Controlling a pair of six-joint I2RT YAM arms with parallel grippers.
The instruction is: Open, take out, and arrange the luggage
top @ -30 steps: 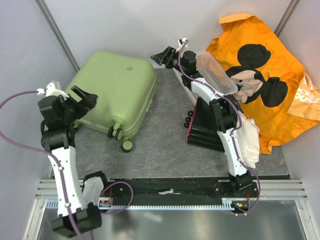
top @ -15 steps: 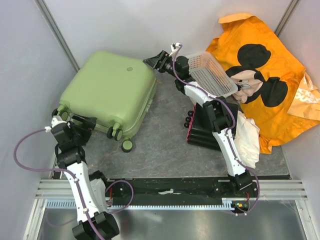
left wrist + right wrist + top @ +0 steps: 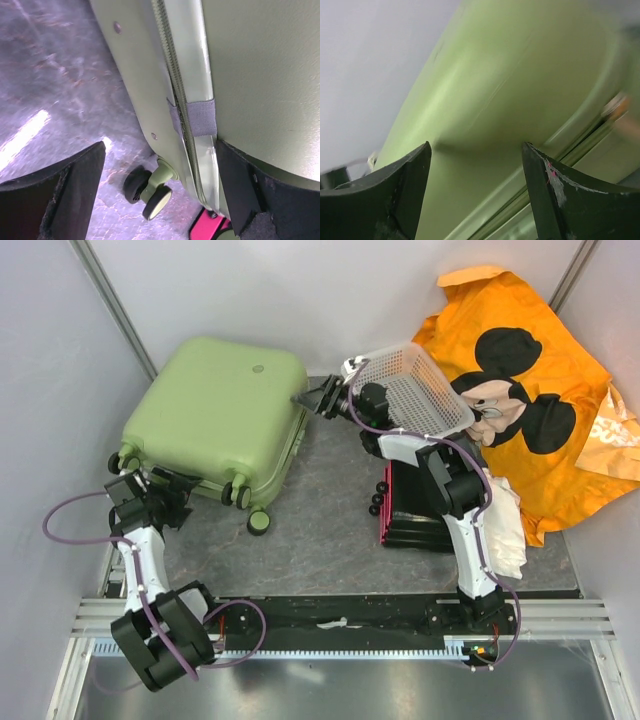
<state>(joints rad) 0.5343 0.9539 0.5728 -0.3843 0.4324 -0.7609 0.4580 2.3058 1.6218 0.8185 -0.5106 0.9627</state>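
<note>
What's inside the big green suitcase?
You can't tell. The suitcase is closed, its zipper shut along the side, so only its green outside and little wheels show. Anything inside is hidden.

From above, the light is bright, even and diffuse. The suitcase (image 3: 215, 410) throws only a soft, narrow shadow onto the desk (image 3: 320, 530) along its near edge, and the orange cloth (image 3: 560, 360) looks strongly saturated.

In the left wrist view, white glare streaks the desk at the left. The suitcase zipper is sharp, while the fingers (image 3: 70, 195) of the left pincer (image 3: 160, 150) are dark and soft.

The right wrist view is smeared throughout. The suitcase shell has no crisp edge, the right margin dissolves into smudges, and the right pincer (image 3: 476, 147) is nearly black.
</note>
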